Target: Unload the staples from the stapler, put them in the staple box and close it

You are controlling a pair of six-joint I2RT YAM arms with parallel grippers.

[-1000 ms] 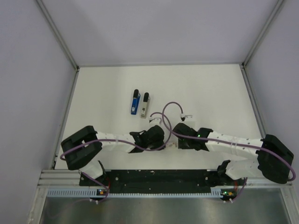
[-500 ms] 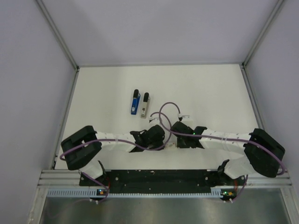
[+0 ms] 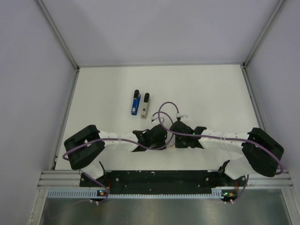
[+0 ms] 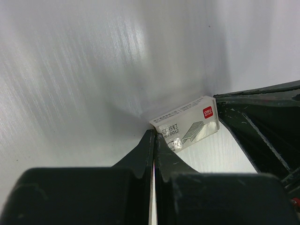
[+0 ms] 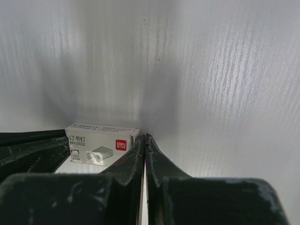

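A blue stapler [image 3: 135, 102] and a grey stapler [image 3: 146, 105] lie side by side on the white table, beyond both arms. A small white staple box [image 4: 187, 124] lies between the two grippers near the table's front; it also shows in the right wrist view [image 5: 101, 140]. My left gripper [image 4: 153, 133] is shut and empty, its tip at the box's near-left corner. My right gripper [image 5: 143, 137] is shut and empty, its tip at the box's right end. In the top view the left gripper [image 3: 165, 140] and right gripper [image 3: 174, 142] nearly meet.
Purple cables [image 3: 165, 108] loop over the wrists just in front of the staplers. Grey walls with metal frame posts [image 3: 58, 35] enclose the white table [image 3: 211, 93]. A black rail [image 3: 159, 179] runs along the near edge.
The right arm has swung left and slightly forward, bringing its gripper up to the left gripper. The left arm shifted slightly right. The staplers have not moved.
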